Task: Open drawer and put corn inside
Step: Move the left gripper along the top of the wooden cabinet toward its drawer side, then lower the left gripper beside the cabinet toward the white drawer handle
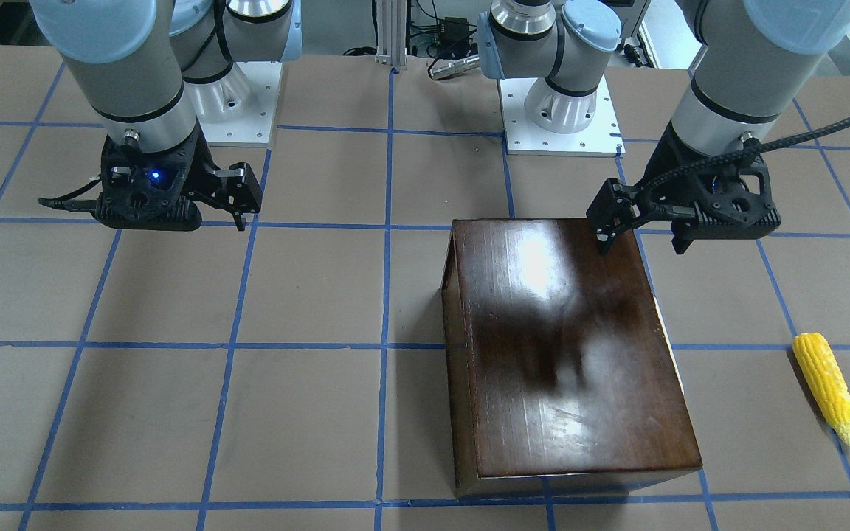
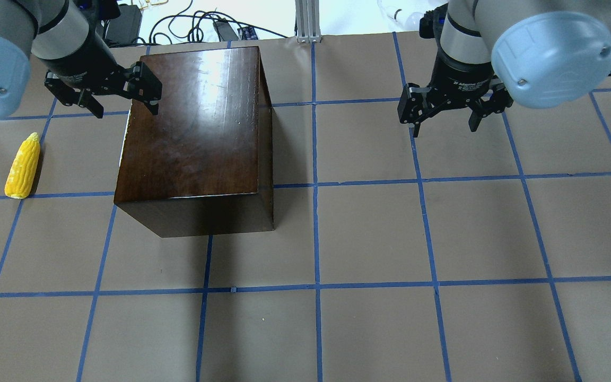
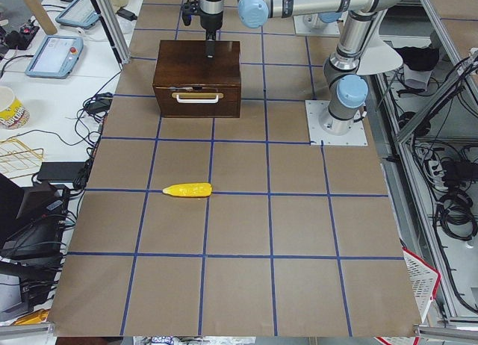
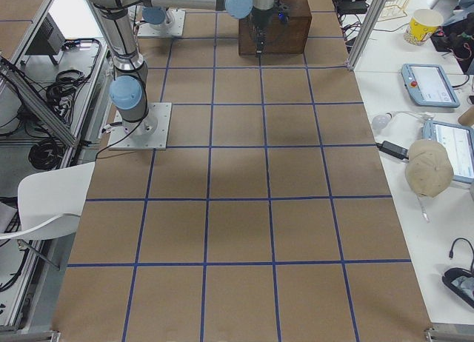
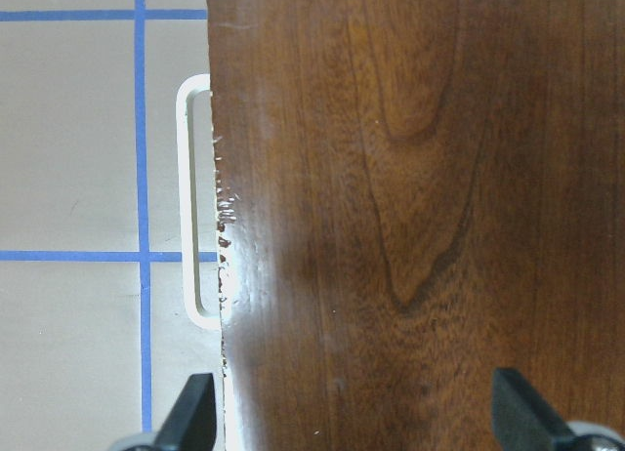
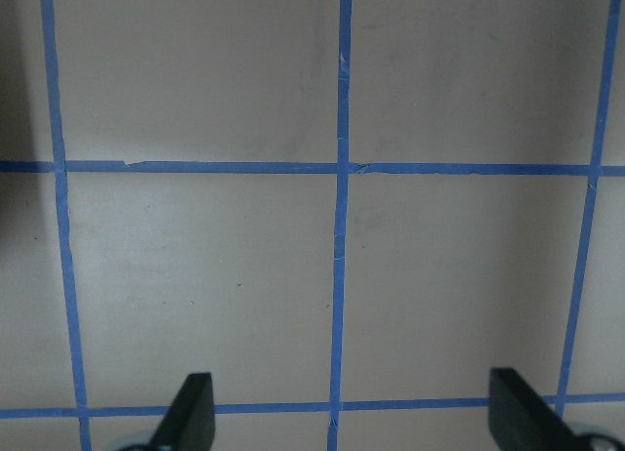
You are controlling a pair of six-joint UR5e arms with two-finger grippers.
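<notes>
The dark-brown box (image 2: 194,138) stands on the table with its drawer (image 3: 198,106) shut. The drawer's white handle (image 5: 190,202) sticks out past the box's top edge. The yellow corn (image 2: 23,165) lies on the table to the left of the box, apart from it; it also shows in the front view (image 1: 827,387) and the left view (image 3: 188,189). My left gripper (image 2: 123,106) is open and empty above the box's far left top edge, over the handle side (image 5: 354,417). My right gripper (image 2: 443,126) is open and empty above bare table (image 6: 352,417).
The brown table (image 2: 369,239) has a blue tape grid. The arm bases (image 1: 558,103) stand on white plates at the robot's side. Cables and devices (image 2: 215,26) lie beyond the far edge. Side benches hold tablets (image 4: 429,83) and a cup.
</notes>
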